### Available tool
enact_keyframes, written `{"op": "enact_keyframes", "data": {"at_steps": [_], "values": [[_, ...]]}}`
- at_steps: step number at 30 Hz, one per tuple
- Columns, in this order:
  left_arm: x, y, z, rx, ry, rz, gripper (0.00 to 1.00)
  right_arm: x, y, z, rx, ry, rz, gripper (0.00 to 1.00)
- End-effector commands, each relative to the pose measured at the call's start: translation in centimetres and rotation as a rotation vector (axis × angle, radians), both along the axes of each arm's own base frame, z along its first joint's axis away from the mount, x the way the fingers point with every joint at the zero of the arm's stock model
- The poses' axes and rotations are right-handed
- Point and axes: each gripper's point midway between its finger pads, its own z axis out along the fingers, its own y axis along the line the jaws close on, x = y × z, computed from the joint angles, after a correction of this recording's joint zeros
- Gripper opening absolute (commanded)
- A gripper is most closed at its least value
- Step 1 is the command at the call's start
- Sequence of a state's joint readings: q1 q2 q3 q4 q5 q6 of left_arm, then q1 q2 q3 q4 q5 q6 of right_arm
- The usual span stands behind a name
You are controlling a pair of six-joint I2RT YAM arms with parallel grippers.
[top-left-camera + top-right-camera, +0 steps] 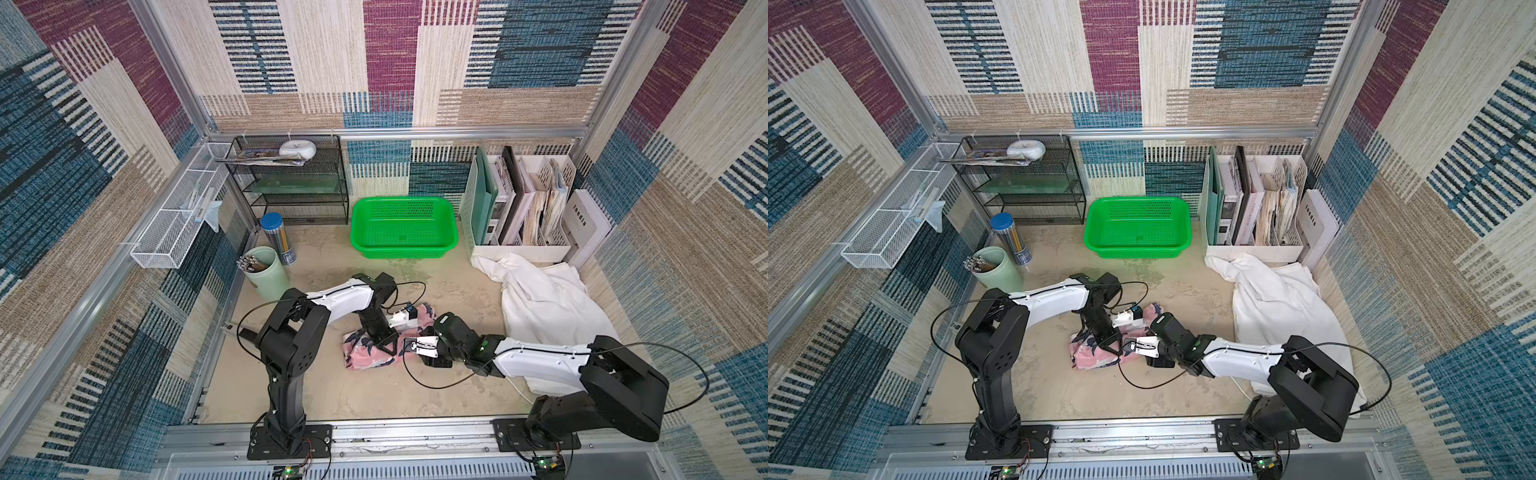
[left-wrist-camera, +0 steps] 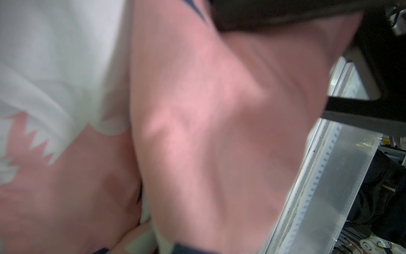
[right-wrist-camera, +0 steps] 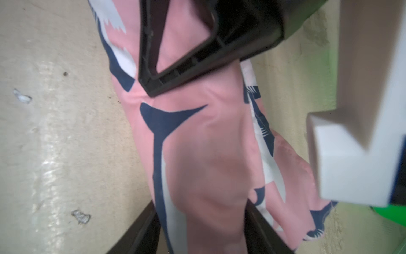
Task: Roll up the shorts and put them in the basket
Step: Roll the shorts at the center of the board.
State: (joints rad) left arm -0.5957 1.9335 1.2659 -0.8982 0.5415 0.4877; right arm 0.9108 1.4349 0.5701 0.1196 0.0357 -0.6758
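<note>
The pink shark-print shorts (image 1: 365, 357) (image 1: 1092, 359) lie partly rolled at the middle of the table. My left gripper (image 1: 386, 347) presses down on the roll, shut on the cloth; in the left wrist view pink fabric (image 2: 219, 132) hides its jaws. My right gripper (image 1: 417, 334) (image 3: 202, 237) comes in from the right. Its black fingers (image 3: 140, 231) hug both sides of the pink roll (image 3: 197, 154). The left gripper's finger (image 3: 175, 55) shows further along the roll. The white shorts (image 1: 544, 303) (image 1: 1279, 299) lie crumpled at the right, partly under the right arm.
A green basket (image 1: 403, 226) stands at the back centre. A white file rack (image 1: 523, 203) is at the back right and a black wire shelf (image 1: 291, 178) at the back left. A mint cup of pens (image 1: 268, 272) and a blue-lidded pencil tube (image 1: 278, 239) stand by the left wall.
</note>
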Motion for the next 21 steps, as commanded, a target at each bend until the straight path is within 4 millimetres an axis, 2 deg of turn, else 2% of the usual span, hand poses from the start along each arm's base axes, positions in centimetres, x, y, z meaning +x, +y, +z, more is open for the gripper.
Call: {"op": "enact_keyframes", "data": {"at_steps": [1,4,5,9,10,11,15,21], "values": [[0.2,0.6,-0.1,0.028,-0.018,-0.010,0.00,-0.5,0.3,-1.0,-0.008,0.048,0.012,0.51],[0.2,0.6,0.0,0.027,-0.023,-0.011,0.00,-0.6,0.2,-1.7,-0.027,0.062,0.015,0.44],[0.2,0.6,0.1,0.026,-0.026,-0.012,0.00,-0.6,0.2,-1.9,-0.034,0.069,0.016,0.38],[0.7,0.7,0.4,0.027,-0.057,-0.008,0.00,-0.9,0.0,-2.3,-0.061,0.094,0.029,0.00],[0.8,0.7,0.6,0.027,-0.069,-0.005,0.01,-0.9,0.0,-2.2,-0.061,0.097,0.029,0.00],[1.1,0.7,0.8,0.026,-0.088,-0.002,0.08,-1.0,-0.1,-2.0,-0.059,0.114,0.031,0.00],[2.2,1.0,2.1,0.020,-0.182,0.019,0.23,-1.1,-0.3,-0.6,-0.029,0.179,0.021,0.00],[4.0,2.2,5.8,-0.019,-0.357,0.108,0.50,-1.5,-1.7,-0.4,-0.083,0.294,-0.001,0.00]]}}
